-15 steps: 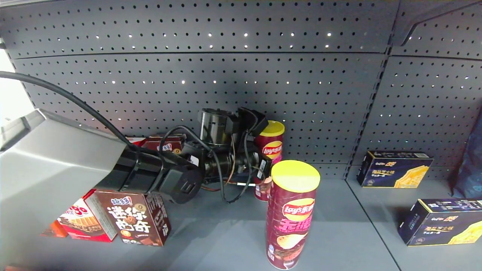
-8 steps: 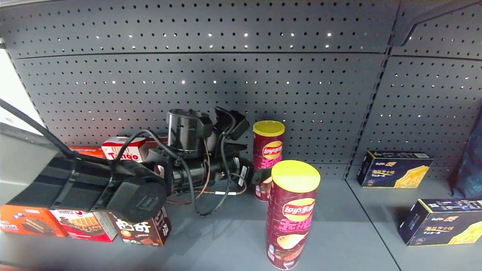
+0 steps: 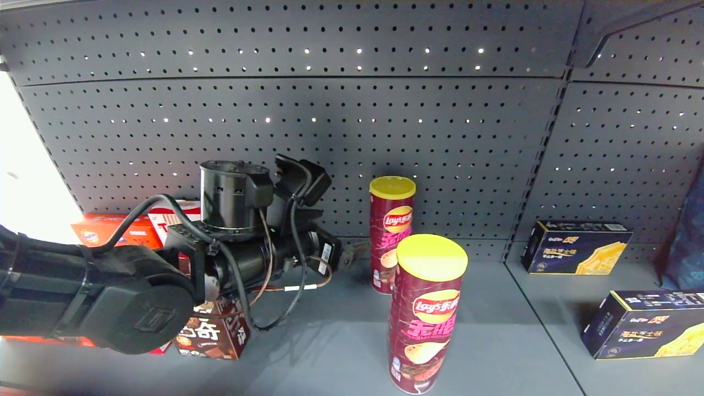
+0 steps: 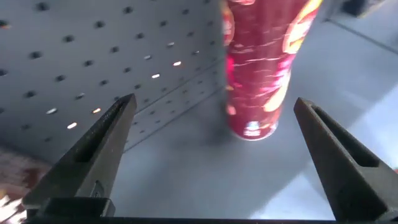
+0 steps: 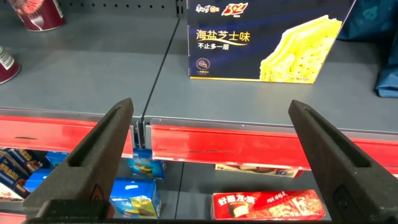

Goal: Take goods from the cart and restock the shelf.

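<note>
Two dark red chip cans with yellow lids stand upright on the grey shelf (image 3: pixel 330 352). The rear can (image 3: pixel 391 231) is by the pegboard and the front can (image 3: pixel 426 313) is nearer me. My left gripper (image 3: pixel 355 250) hovers just left of the rear can, apart from it. In the left wrist view the left gripper (image 4: pixel 214 102) is open and holds nothing, with the rear can (image 4: pixel 261 68) ahead of it. My right gripper (image 5: pixel 211 104) is also open and bare, in front of the shelf's red edge strip (image 5: pixel 236 140) and a dark blue biscuit box (image 5: pixel 267 40).
Snack boxes crowd the shelf's left side: a brown cookie box (image 3: pixel 212 333) and an orange box (image 3: pixel 110 231). Two dark blue boxes (image 3: pixel 577 247) (image 3: pixel 643 324) lie in the right bay. The pegboard wall (image 3: pixel 352 121) closes the back. More goods (image 5: pixel 267 205) sit on the shelf below.
My left arm has drawn back to the left, so its gripper has come away from the rear can. Both cans stand where they were.
</note>
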